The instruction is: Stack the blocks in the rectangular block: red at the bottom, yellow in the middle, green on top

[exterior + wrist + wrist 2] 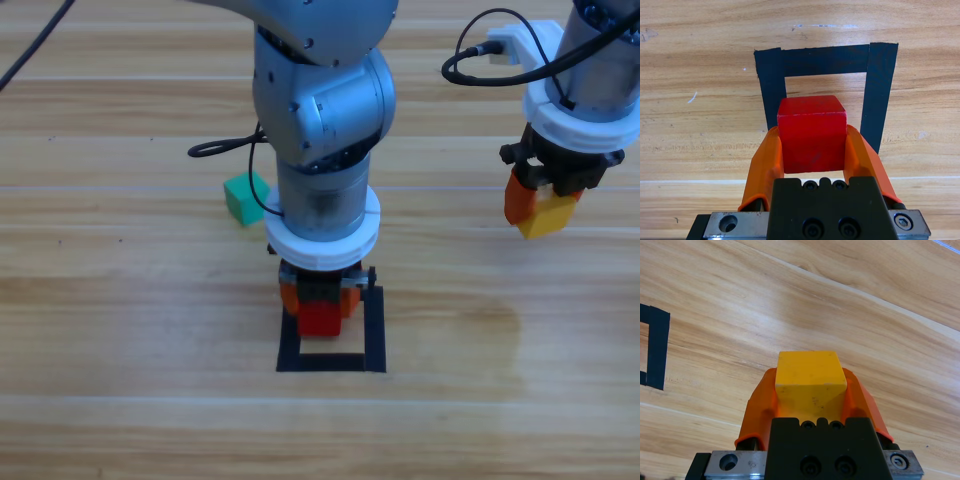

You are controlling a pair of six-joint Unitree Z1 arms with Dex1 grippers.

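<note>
My left gripper (320, 312) (812, 145) is shut on the red cube (321, 318) (812, 132), which it holds over the inside of the black tape square (374, 330) (877, 90). Whether the cube touches the table I cannot tell. To the right, above the table, my right gripper (540, 210) (811, 390) is shut on the yellow cube (548, 214) (810, 382). The teal-green cube (241, 198) rests on the wood to the left of the left arm, partly behind a black cable.
The left arm's grey body (320, 110) covers the far side of the tape square in the high view. A black cable (225, 147) loops beside the green cube. A corner of the tape square (655, 347) shows at the left edge of the right wrist view.
</note>
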